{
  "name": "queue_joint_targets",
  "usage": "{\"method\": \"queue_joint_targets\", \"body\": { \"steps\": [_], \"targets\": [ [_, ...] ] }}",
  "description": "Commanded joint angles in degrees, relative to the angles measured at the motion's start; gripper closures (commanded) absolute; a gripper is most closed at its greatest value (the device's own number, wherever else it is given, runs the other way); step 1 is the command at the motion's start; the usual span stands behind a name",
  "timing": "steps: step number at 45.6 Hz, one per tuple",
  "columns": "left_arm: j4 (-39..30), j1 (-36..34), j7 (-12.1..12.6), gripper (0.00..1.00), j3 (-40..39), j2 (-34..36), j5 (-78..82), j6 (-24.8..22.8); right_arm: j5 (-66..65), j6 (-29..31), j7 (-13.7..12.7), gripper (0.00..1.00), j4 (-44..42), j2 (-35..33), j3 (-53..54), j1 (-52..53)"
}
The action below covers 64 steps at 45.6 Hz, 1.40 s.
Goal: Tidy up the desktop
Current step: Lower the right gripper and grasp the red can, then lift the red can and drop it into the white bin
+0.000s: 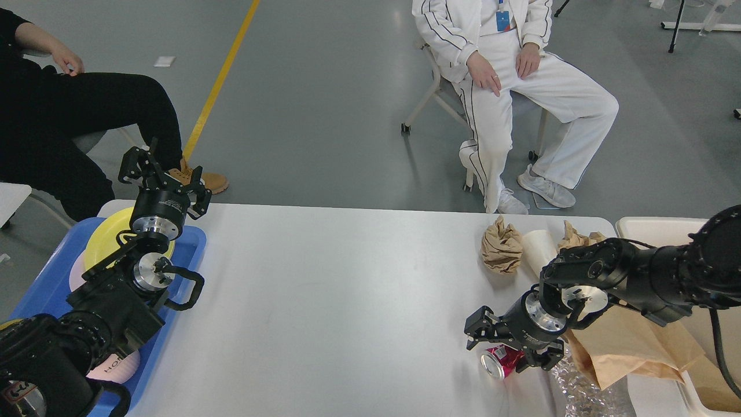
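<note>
Right gripper (505,346) sits over a red can (499,362) lying on the desktop (347,301) near its right front – jaws apart, straddling it; left gripper (165,174), jaws apart, hangs well away

— Lighting? 
— Even, bright overhead light; the counter (347,278) showed a soft sheen with no hard glare. Shadows under the chair (440,98) fell short and diffuse.
— Sharpness? 
— Focus was good centrally; the black arms lost detail in their dark parts, and straight lines bowed slightly toward the frame edges.
</note>
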Motion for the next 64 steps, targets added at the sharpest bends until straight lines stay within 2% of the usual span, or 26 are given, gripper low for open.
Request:
{"method": "queue_joint_targets", "body": {
  "steps": [1,15,26,29,32,34,41,45,51,57,64],
  "targets": [
    [0.0,0.0,0.0,0.04,0.0,0.0,0.0,0.0,0.0,-0.2,0.0,0.0,-0.2,-0.3,0.4,0.0],
    [0.0,0.0,0.0,0.04,0.0,0.0,0.0,-0.1,0.1,-0.5,0.1,0.0,-3.7,-0.2,0.5,-2.3],
    [0.0,0.0,0.0,0.04,0.0,0.0,0.0,0.0,1.7,-3.9,0.0,0.02,-3.6,0.0,0.5,-2.3],
    [0.0,0.0,0.0,0.04,0.0,0.0,0.0,0.0,2.1,-4.6,0.0,0.11,-3.5,0.1,0.5,-2.3],
    [0.0,0.0,0.0,0.04,0.0,0.0,0.0,0.0,2.1,-4.8,0.0,0.34,-3.5,0.2,0.4,-2.5],
    [0.0,0.0,0.0,0.04,0.0,0.0,0.0,-0.1,2.1,-4.8,0.0,0.46,-3.5,0.2,0.1,-2.5],
    [0.0,0.0,0.0,0.04,0.0,0.0,0.0,0.0,2.1,-4.8,0.0,0.75,-3.4,0.2,0.1,-2.4],
    [0.0,0.0,0.0,0.04,0.0,0.0,0.0,0.0,2.1,-4.8,0.0,0.89,-3.4,0.2,0.1,-2.4],
    [0.0,0.0,0.0,0.04,0.0,0.0,0.0,0.0,2.1,-4.8,0.0,0.99,-3.2,-0.1,0.4,-1.5],
    [0.0,0.0,0.0,0.04,0.0,0.0,0.0,0.0,2.2,-3.9,0.1,1.0,-2.5,-2.5,0.5,3.4],
    [0.0,0.0,0.0,0.04,0.0,0.0,0.0,0.0,2.5,-3.6,0.3,0.99,2.6,-7.8,0.6,12.2]
  ]
}}
